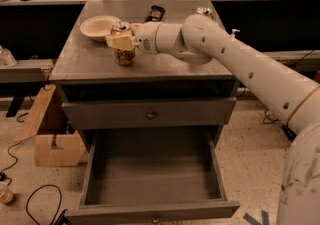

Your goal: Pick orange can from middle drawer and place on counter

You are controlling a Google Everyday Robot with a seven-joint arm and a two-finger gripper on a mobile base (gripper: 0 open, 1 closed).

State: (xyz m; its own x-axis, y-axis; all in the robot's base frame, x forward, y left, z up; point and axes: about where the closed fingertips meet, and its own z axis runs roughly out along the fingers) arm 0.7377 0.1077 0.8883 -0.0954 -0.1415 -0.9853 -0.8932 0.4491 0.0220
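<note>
The orange can point(125, 57) stands upright on the counter point(85, 61), left of centre, just in front of a bowl. My gripper point(121, 42) reaches in from the right and is opening around the can's upper body, with the tan fingers point(116, 42) across its front. The can's silver top point(120, 27) shows above the fingers. The can's base looks to be resting on the counter. The middle drawer point(155, 174) is pulled wide open below and holds nothing.
A cream bowl point(97, 26) sits behind the can. A black object point(156, 13) and another can point(204, 11) are at the counter's back. The shallower upper drawer point(150, 113) is shut. A cardboard piece point(52, 136) and cables lie on the floor at left.
</note>
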